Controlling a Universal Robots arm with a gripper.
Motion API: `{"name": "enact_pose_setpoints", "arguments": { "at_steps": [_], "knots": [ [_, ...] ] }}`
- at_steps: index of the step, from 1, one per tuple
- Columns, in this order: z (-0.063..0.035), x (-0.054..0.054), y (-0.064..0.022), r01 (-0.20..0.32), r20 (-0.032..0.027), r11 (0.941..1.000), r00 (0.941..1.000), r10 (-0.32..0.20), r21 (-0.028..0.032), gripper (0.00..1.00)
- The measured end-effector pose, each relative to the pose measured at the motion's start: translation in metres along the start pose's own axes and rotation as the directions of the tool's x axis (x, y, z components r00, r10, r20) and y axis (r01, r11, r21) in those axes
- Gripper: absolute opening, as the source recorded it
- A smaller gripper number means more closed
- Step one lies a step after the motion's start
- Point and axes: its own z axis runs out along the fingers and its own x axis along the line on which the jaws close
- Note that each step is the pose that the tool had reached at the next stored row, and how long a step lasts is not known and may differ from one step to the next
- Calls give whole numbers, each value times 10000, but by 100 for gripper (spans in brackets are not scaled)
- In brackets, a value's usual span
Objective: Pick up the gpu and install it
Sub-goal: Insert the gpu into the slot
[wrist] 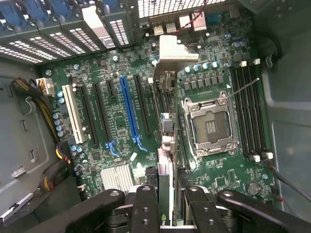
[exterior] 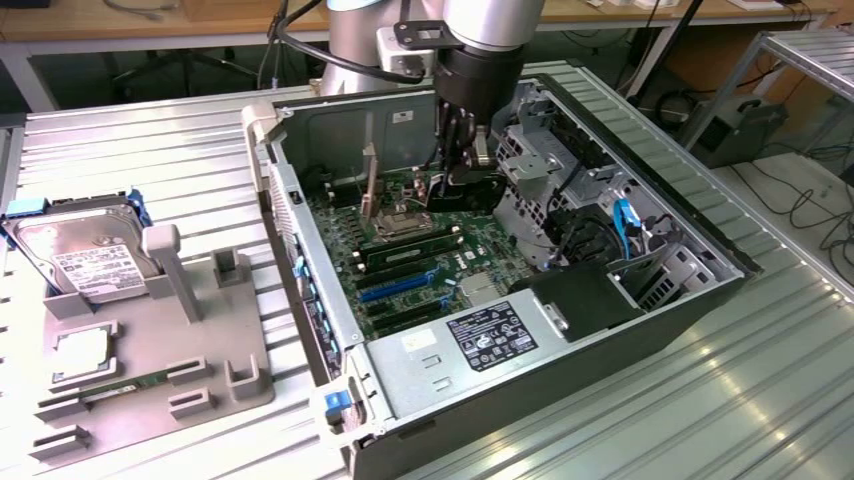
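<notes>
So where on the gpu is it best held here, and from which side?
The upper long edge of the gpu, coming from above, with the jaws pressing its two flat faces. It stands on edge over the motherboard. It is thin, so only the faces offer grip, and the lower edge must stay free for a slot. The gripper holds it this way.
</notes>
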Motion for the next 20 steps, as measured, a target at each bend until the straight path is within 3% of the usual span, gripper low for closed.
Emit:
{"name": "enact_pose_setpoints", "arguments": {
  "at_steps": [20],
  "knots": [
    [0,0,0,668,15,9978,9978,-668,-19,26]
  ]
}}
